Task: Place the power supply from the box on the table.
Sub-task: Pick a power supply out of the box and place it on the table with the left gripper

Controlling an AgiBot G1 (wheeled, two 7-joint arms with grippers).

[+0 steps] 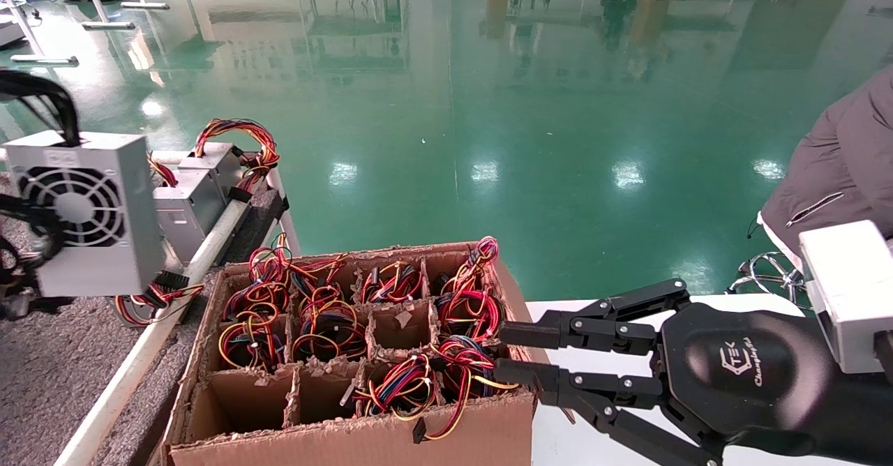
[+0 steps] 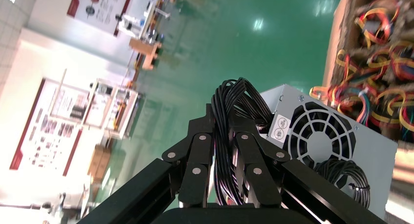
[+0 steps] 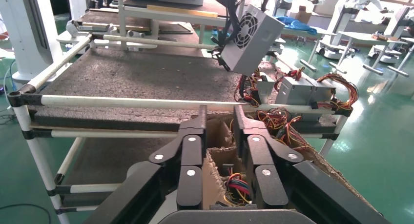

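Note:
The power supply [image 1: 84, 215] is a light grey block with a round fan grille. It hangs in the air at the far left above the dark grey table [image 1: 42, 375]. My left gripper [image 2: 223, 114] is shut on its black cable bundle [image 2: 225, 151], and the block [image 2: 332, 141] dangles beside the fingers. The right wrist view shows the power supply [image 3: 254, 38] tilted above the table [image 3: 136, 75]. The box [image 1: 349, 445] stands at the front centre, and coloured wires fill many of its cells. My right gripper [image 1: 504, 352] is open, its fingers reaching over the box's right wall [image 3: 215, 175].
Two grey units with red and yellow wires [image 1: 195, 194] lie on the table by the white tube rail [image 1: 132, 361]. A smooth white tabletop [image 1: 579, 445] lies under my right arm. A person in a dark coat [image 1: 844, 159] sits at the right. Green floor lies beyond.

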